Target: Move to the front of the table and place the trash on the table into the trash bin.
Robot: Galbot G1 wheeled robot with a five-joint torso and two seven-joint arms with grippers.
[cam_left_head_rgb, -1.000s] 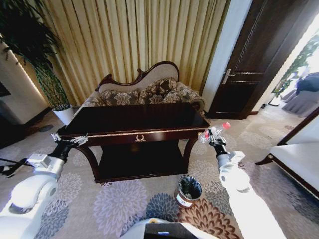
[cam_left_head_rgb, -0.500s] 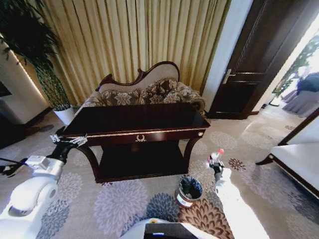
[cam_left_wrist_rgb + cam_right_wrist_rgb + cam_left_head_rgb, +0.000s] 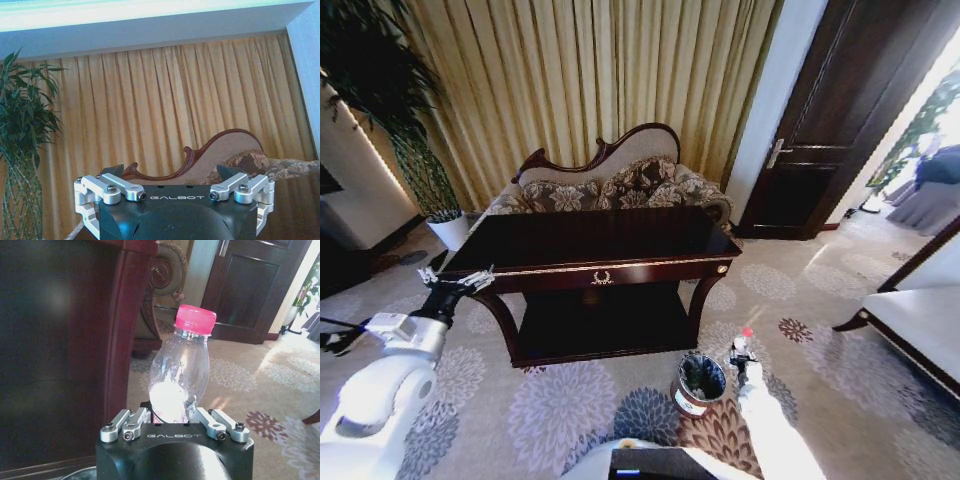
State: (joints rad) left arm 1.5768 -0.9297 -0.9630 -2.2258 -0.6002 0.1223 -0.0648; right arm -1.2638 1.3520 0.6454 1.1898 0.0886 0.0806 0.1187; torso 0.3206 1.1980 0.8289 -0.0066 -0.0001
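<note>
The trash in view is a clear plastic bottle (image 3: 178,371) with a red cap (image 3: 747,332). My right gripper (image 3: 739,357) is shut on its lower body and holds it upright, cap up. It hangs low over the carpet, just right of the small round trash bin (image 3: 698,384) with its black liner. The dark glossy table (image 3: 590,240) with gold trim stands straight ahead, its right front leg (image 3: 124,335) close behind the bottle. My left gripper (image 3: 455,284) hovers open at the table's left front corner, its fingers (image 3: 107,187) spread wide with nothing between them.
A floral carved sofa (image 3: 620,185) and gold curtains (image 3: 590,80) stand behind the table. A potted plant (image 3: 415,150) is at the back left and a dark door (image 3: 840,120) at the right. White furniture (image 3: 920,320) borders the right side. Patterned carpet lies open around the bin.
My right arm has come down with the bottle, from level with the table's right front corner to low beside the bin. The left arm has barely moved.
</note>
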